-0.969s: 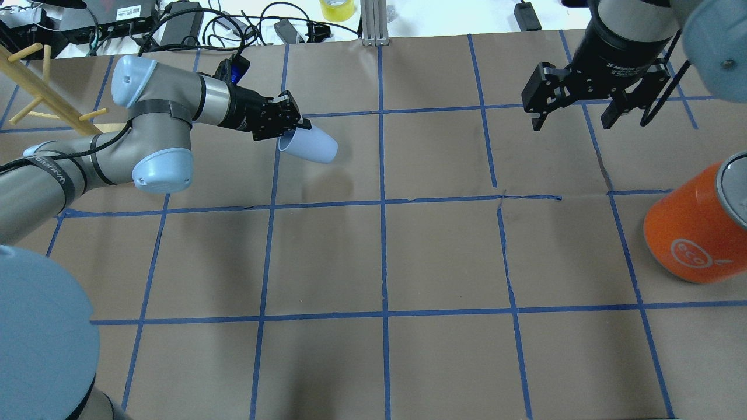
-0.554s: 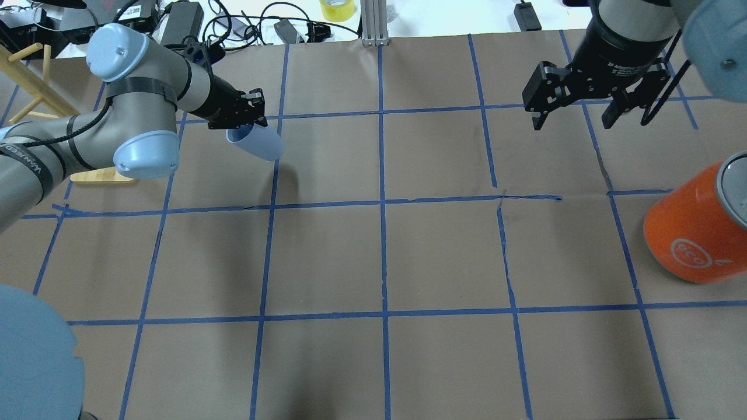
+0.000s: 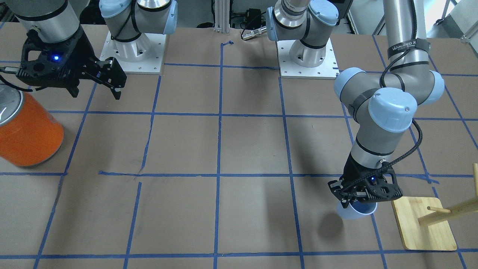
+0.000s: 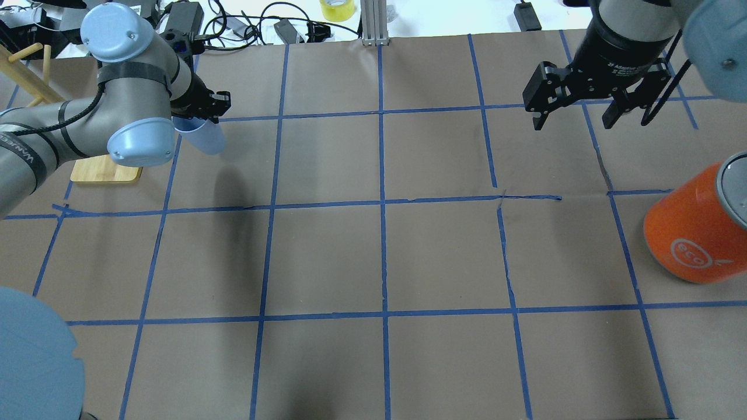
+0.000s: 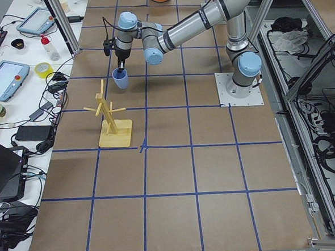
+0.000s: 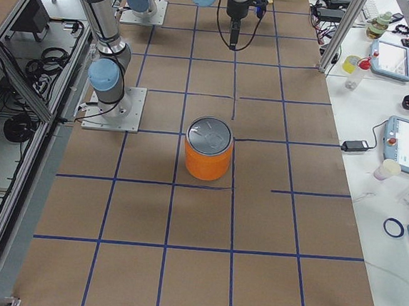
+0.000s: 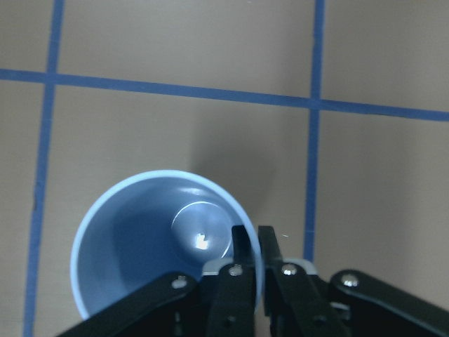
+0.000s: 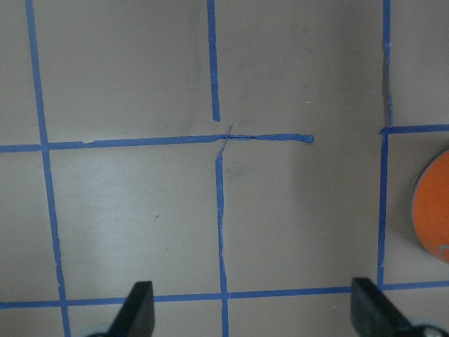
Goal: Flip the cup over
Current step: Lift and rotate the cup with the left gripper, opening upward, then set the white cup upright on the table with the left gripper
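Observation:
The pale bluish-white cup [image 4: 207, 139] hangs from my left gripper [image 4: 199, 118], which is shut on its rim. In the left wrist view the cup [image 7: 137, 242] stands mouth up, its bluer inside showing, with the fingers [image 7: 245, 246] pinching the rim wall. In the front-facing view the cup [image 3: 354, 212] is nearly upright, low over the paper, its shadow to one side, under the left gripper [image 3: 357, 200]. It also shows in the exterior left view [image 5: 120, 79]. My right gripper [image 4: 575, 119] is open and empty, far off at the back right [image 3: 95, 91].
A wooden peg rack on a board [image 3: 424, 224] stands close beside the cup, toward the table's left end [image 4: 105, 170]. A large orange canister [image 4: 694, 227] with a silver top stands at the right edge [image 3: 28, 130]. Cables and boxes lie behind the table's back edge.
My left arm has swung left with the cup, from near the table's middle column toward the peg rack. The cup has turned from lying sideways to mouth up. The right arm has not moved.

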### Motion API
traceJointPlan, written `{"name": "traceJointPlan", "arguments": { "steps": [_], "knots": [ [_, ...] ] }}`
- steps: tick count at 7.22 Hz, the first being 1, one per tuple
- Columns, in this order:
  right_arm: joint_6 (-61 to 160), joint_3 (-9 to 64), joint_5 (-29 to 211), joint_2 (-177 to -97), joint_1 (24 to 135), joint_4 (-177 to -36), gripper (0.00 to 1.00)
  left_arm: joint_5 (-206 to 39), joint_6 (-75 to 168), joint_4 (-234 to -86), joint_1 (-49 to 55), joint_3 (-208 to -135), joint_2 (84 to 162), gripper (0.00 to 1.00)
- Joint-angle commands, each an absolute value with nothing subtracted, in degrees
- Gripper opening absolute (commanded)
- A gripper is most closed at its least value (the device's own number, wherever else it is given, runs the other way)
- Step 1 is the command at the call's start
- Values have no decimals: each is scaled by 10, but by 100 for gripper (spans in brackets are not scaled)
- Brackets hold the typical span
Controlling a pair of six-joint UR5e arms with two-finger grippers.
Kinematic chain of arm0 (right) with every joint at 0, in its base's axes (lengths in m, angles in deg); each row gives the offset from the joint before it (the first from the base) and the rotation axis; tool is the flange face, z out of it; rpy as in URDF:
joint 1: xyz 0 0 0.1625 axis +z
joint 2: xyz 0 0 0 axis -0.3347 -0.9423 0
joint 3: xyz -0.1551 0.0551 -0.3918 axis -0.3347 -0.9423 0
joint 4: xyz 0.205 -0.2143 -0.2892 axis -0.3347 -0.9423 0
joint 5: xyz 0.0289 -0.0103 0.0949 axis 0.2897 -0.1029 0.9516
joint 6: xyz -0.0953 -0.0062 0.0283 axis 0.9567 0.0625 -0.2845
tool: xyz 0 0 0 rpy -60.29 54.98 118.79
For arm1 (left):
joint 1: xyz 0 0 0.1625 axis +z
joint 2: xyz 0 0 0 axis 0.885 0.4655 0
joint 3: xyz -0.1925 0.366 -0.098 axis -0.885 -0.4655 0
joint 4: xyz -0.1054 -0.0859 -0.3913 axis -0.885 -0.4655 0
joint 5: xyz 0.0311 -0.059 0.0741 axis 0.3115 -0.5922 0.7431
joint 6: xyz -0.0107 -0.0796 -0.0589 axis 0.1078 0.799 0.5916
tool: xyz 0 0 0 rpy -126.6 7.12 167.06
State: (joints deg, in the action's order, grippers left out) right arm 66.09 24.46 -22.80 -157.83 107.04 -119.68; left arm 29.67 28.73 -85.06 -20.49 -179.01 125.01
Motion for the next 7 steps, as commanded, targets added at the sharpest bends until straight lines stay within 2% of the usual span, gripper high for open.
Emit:
{"name": "traceJointPlan", "arguments": {
  "steps": [1, 4, 5, 6, 7],
  "knots": [
    [661, 245, -228, -1578, 1071, -1196, 100, 292, 280, -821, -205, -1789, 1273, 0],
    [661, 245, -228, -1578, 1071, -1196, 100, 270, 279, -820, -205, -1790, 1284, 0],
    [661, 245, -228, -1578, 1071, -1196, 100, 276, 275, -820, -205, -1792, 1282, 26],
    [661, 245, -228, -1578, 1071, -1196, 100, 274, 281, -821, -205, -1791, 1281, 57],
    [661, 245, -228, -1578, 1071, -1196, 100, 274, 283, -822, -205, -1787, 1276, 68]
  ]
}}
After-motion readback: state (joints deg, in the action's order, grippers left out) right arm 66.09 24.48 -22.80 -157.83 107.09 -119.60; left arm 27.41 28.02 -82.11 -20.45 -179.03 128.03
